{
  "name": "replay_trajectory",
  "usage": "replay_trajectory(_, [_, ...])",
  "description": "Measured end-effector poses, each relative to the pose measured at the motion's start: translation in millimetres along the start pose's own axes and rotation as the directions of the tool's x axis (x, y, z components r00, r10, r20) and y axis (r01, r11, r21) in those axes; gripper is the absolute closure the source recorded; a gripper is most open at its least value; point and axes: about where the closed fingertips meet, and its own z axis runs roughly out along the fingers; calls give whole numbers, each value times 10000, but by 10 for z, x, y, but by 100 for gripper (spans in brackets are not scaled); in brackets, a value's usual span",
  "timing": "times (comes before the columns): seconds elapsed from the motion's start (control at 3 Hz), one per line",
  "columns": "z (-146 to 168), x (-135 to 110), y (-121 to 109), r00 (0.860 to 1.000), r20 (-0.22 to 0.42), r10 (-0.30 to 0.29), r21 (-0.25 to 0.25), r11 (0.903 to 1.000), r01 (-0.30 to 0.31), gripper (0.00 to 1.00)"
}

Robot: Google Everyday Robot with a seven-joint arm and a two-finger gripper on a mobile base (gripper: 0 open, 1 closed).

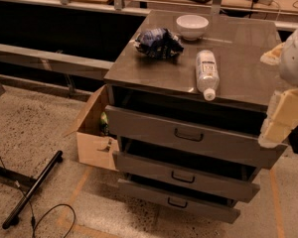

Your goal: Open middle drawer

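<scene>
The grey cabinet has three drawers, all pulled out a little. The middle drawer [184, 175] is the second one, with a low grey front and a small dark loop handle [183, 177] at its centre. The top drawer [188, 135] above it has a taller front. The bottom drawer [176, 201] has the slimmest front. My gripper [280, 118] is at the right edge of the view, pale and blurred, beside the right end of the top drawer and above the middle drawer's right end.
On the cabinet top [243, 73] lie a white bowl [192, 26], a crumpled dark blue bag [157, 42] and a plastic bottle [207, 73] on its side. An open cardboard box [92, 135] stands left of the cabinet. A black bar [32, 190] and cable lie on the floor at left.
</scene>
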Motion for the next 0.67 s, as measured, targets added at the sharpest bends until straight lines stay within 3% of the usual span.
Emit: replay_trajectory(0.67, [968, 471, 453, 9931, 982, 643, 88, 9978, -655, 0])
